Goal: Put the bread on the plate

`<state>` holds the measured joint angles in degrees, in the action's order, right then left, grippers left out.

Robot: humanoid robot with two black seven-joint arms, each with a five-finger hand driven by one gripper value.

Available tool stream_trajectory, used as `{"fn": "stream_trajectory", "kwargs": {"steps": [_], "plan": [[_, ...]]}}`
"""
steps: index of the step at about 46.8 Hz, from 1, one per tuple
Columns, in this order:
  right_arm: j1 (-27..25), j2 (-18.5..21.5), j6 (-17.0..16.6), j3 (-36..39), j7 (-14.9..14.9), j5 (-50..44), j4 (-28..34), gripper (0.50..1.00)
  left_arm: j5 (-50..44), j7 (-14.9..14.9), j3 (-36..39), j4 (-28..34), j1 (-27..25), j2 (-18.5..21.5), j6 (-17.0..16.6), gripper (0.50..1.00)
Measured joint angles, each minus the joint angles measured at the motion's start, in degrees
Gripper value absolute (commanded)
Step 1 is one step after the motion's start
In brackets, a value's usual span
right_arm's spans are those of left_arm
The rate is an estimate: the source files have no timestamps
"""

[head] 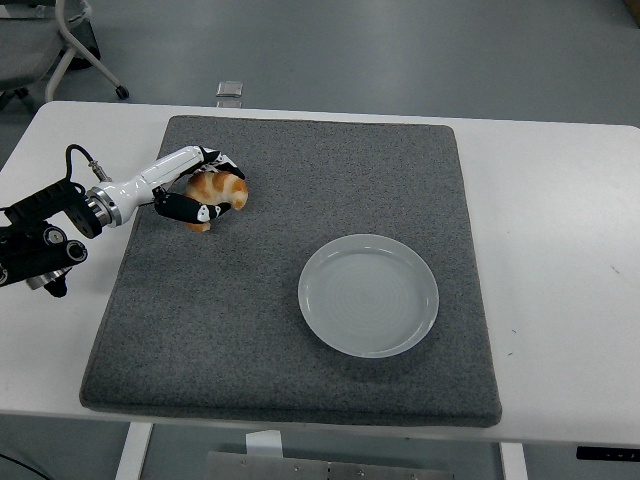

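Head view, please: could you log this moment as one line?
left hand: shut on croissant | croissant: over grey mat, far-left | white plate: empty | right hand: not in view

tabletop (560,200): white | grey mat (300,330) lies flat over its middle, under the fingers (205,212) | plate (368,296) on mat, well to the fingers' right and nearer the tabletop's front edge
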<state>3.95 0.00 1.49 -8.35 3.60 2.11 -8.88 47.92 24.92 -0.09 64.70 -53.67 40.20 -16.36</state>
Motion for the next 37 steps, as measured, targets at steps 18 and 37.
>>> {"fn": "stream_trajectory", "kwargs": {"steps": [18,37], "plan": [[0.00,0.00,0.00,0.00,0.00,-0.03,0.00,0.930,-0.07,-0.05,-1.87,-0.54,-0.53,3.02,-0.05,0.500],[0.00,0.00,-0.03,0.00,0.00,-0.01,0.00,0.930,0.32,-0.11,-1.60,-2.89,-10.98,8.12,3.25,0.500]]}}
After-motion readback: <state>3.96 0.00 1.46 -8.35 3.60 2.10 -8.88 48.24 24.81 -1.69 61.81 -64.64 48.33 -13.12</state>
